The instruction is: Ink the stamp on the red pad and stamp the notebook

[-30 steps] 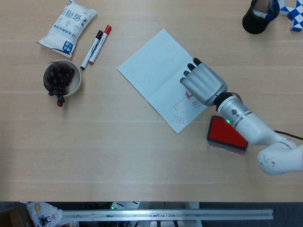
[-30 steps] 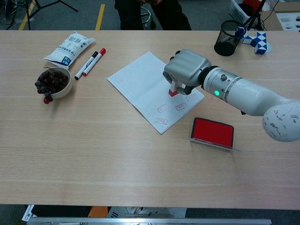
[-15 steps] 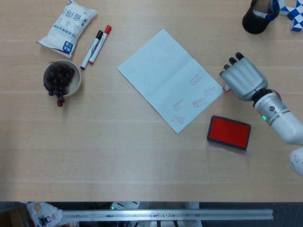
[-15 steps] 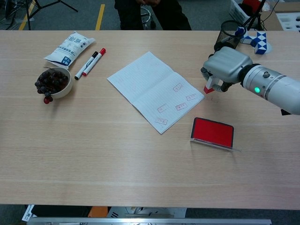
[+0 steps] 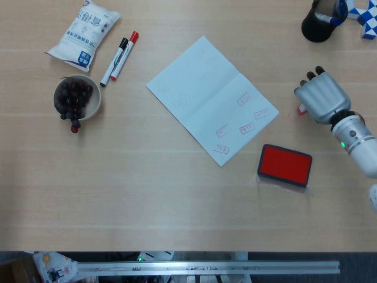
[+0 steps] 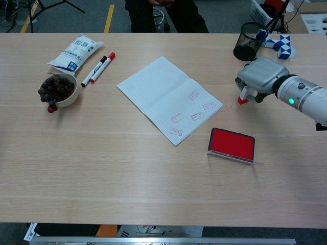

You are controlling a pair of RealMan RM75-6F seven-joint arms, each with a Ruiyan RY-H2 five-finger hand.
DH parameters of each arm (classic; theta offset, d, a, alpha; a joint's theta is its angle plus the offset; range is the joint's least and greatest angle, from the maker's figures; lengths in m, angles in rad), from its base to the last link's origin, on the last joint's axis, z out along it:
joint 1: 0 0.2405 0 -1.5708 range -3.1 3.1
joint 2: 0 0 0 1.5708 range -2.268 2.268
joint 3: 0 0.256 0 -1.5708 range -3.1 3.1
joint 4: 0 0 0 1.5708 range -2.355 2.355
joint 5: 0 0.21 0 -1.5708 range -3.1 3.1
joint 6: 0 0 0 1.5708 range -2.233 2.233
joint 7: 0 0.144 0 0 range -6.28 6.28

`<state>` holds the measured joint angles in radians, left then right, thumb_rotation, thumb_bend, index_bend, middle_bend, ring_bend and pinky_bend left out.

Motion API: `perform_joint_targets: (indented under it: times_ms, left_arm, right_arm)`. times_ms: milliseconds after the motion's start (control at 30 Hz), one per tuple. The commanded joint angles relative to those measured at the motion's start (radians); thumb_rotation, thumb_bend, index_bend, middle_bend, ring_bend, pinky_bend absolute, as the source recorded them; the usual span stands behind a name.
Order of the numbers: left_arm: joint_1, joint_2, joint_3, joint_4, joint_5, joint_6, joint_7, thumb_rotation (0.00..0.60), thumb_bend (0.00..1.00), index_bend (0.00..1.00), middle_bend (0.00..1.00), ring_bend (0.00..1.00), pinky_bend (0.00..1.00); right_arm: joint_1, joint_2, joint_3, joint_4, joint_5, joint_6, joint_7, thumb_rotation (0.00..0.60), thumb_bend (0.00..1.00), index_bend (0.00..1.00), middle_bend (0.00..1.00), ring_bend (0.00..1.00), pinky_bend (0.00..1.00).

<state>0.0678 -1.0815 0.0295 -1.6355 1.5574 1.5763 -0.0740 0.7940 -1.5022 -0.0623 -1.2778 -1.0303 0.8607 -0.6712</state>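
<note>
Beneath the right hand, stamp mostly hidden, red base showing

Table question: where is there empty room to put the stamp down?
Bare wood runs along the near edge, below the notebook and red pad, and between the notebook and grape bowl. It is crowded far left, around snack bag and markers.

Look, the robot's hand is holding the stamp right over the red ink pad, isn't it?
Not quite. The right hand does hold the stamp, but it is not over the red ink pad. The chest view shows it over bare table, beyond the pad and to the right of the notebook.
</note>
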Motion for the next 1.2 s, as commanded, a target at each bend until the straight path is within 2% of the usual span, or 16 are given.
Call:
perform_joint_targets:
  times_ms: [33,633,1200]
  left_arm:
    - [0.000,0.000,0.000,-0.001,0.000,0.001,0.000,0.600,0.22,0.12,0.12,0.15,0.14]
    - [-0.001,0.002,0.002,0.000,0.003,0.003,-0.006,0.600,0.22,0.12,0.12,0.15,0.14]
    - [-0.003,0.002,0.003,-0.004,0.004,0.000,-0.002,0.600,0.22,0.12,0.12,0.15,0.14]
  right_arm:
    - [-0.008,-0.014,0.007,0.021,0.001,-0.011,0.011,0.600,0.32,0.69,0.46,0.28,0.23]
    - [-0.024,-0.051,0.027,0.053,-0.052,-0.020,0.016,0.600,0.29,0.58,0.42,0.28,0.23]
    - [-0.037,-0.061,0.043,0.070,-0.026,-0.046,-0.006,0.600,0.26,0.46,0.38,0.26,0.23]
